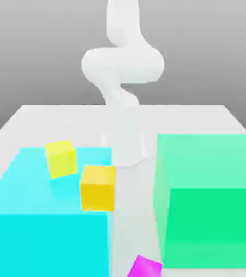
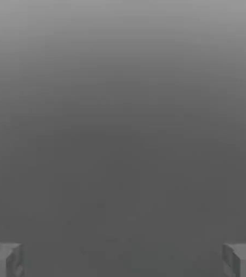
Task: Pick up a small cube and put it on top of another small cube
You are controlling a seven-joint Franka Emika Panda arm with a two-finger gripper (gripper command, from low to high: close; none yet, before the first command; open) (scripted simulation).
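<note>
Two fingertips (image 2: 3, 259) of the claw (image 2: 123, 261) stand wide apart, gripping nothing, while the magenta cube (image 1: 144, 267) lies on the worktop (image 1: 33, 116) between cyan block (image 1: 44, 227) and green block (image 1: 209, 200), near the amber cube (image 1: 98, 187).

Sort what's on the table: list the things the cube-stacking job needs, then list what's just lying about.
Belongs to the job:
- magenta cube, at the near edge, to be picked up
- orange-yellow cube, the one to stack on
- hand, fingers wide apart, holding nothing

Just lying about:
- lemon-yellow cube
- big cyan block
- big green block
</note>
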